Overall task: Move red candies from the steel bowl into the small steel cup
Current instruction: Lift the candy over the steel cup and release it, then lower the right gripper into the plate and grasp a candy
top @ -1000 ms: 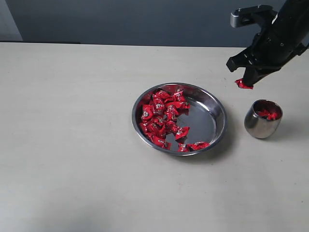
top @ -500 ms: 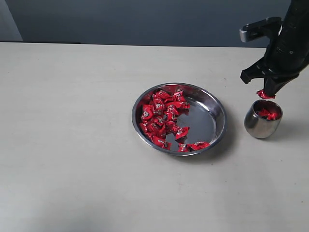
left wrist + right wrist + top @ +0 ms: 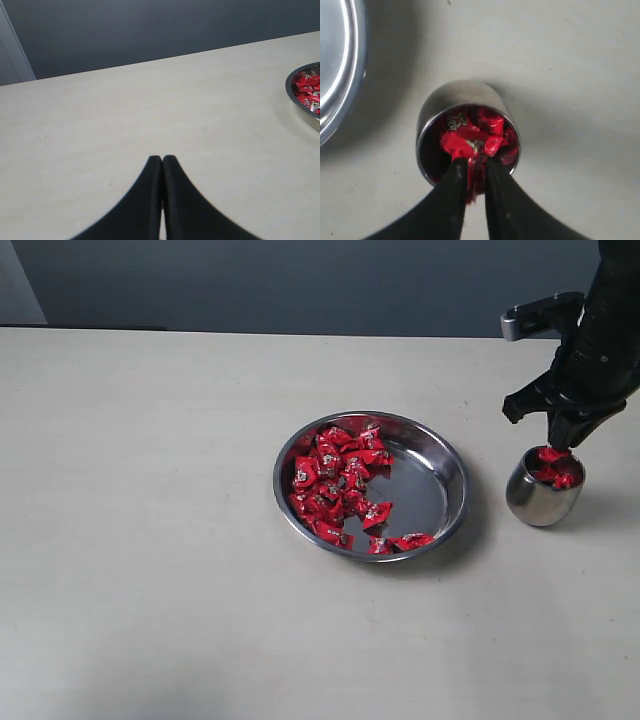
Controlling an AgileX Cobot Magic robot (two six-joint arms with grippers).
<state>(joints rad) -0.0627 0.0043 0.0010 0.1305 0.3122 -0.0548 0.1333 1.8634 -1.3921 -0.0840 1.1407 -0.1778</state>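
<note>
Right gripper [image 3: 560, 445]: we see its two fingers opening on one carried candy [image 3: 466, 145], now letting go.
What changed: a second ago we held that sweet high, beside the steel bowl [image 3: 432, 492]; since then we have swung over and sunk until it sits in the cup's mouth.
Small steel cup [image 3: 541, 502]: directly under the fingertips, already holding a few red sweets.
Meaning: we judge this transfer is nearly done.
Red candies [image 3: 335, 485]: most remain heaped in the bowl's left half, so many trips are left.
Left gripper [image 3: 162, 163]: fingers pressed together on nothing, idle above the table [image 3: 150, 490].
</note>
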